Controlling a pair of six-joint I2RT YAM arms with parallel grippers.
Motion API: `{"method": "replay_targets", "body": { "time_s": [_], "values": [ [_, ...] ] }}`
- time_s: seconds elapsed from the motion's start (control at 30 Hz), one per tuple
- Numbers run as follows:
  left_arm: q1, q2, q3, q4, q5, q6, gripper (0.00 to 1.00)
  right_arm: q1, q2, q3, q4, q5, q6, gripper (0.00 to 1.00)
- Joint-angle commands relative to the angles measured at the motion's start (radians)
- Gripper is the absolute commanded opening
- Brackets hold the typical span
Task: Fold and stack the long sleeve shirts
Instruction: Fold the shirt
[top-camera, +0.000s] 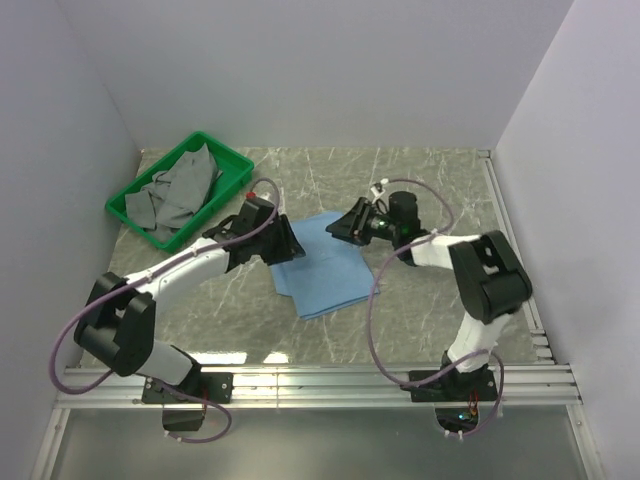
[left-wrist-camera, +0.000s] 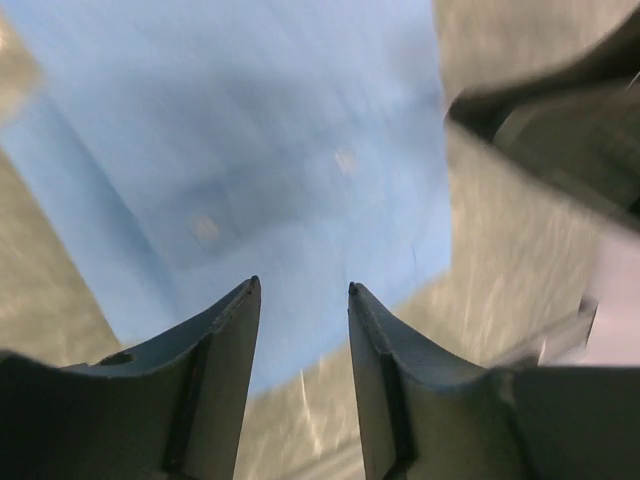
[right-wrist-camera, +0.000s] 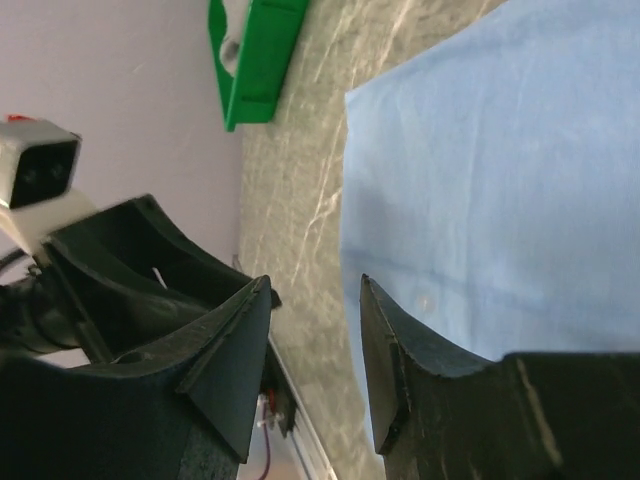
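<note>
The left gripper (left-wrist-camera: 300, 290), jaws parted and empty, hangs over the left edge of the folded light blue shirt (top-camera: 325, 265). The right gripper (right-wrist-camera: 315, 285), also parted and empty, is at the shirt's far right corner. The shirt lies flat on the marbled table (top-camera: 430, 300), and a green bin (top-camera: 128, 205) of grey cloths (top-camera: 185, 190) sits to its far left.

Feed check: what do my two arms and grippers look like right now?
The left arm and right arm have white links between bulky black joints, with a mauve cable looping loosely along each. The left gripper and right gripper are black, each with two tapered, wedge-shaped fingers.
</note>
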Motion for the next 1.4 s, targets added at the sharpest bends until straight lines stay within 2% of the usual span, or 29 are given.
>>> {"method": "replay_targets", "body": {
  "time_s": [0.0,0.07,0.23,0.37,0.5,0.57,0.73,0.9,0.97,1.13,1.3,1.37],
  "values": [
    [0.042,0.086,0.011,0.115,-0.062,-0.061,0.45,0.019,0.134,0.051,0.217,0.029,0.104,0.48],
    [0.051,0.141,-0.006,0.147,-0.076,-0.085,0.44,0.018,0.207,0.067,0.240,0.032,0.113,0.48],
    [0.062,0.233,-0.047,0.161,-0.088,-0.133,0.41,0.002,0.277,0.033,0.228,0.073,0.070,0.48],
    [0.098,0.245,-0.134,0.192,-0.070,-0.176,0.39,-0.050,0.284,-0.028,0.251,0.090,0.072,0.48],
    [0.108,0.205,-0.138,0.157,-0.076,-0.168,0.43,-0.113,0.216,-0.082,0.228,0.072,0.069,0.48],
    [0.108,0.157,-0.117,0.132,-0.083,-0.158,0.45,-0.131,0.139,-0.093,0.170,0.061,0.022,0.48],
    [0.085,0.051,-0.038,-0.009,-0.112,-0.122,0.53,-0.119,-0.028,-0.085,-0.116,0.029,-0.112,0.47],
    [-0.003,-0.008,0.016,-0.098,-0.062,-0.061,0.53,-0.108,-0.166,-0.146,-0.291,-0.031,-0.192,0.45],
    [-0.043,-0.003,0.008,-0.116,-0.028,-0.038,0.53,-0.104,-0.185,-0.166,-0.334,-0.086,-0.231,0.43],
    [-0.127,0.052,-0.015,-0.129,0.073,0.005,0.49,-0.059,-0.138,-0.131,-0.595,-0.160,-0.382,0.43],
    [-0.150,0.168,-0.017,-0.146,0.136,0.043,0.46,-0.059,-0.064,-0.143,-0.669,-0.089,-0.434,0.43],
    [-0.152,0.216,-0.012,-0.170,0.113,0.059,0.44,-0.064,-0.042,-0.148,-0.687,-0.051,-0.439,0.43]
  ]
}}
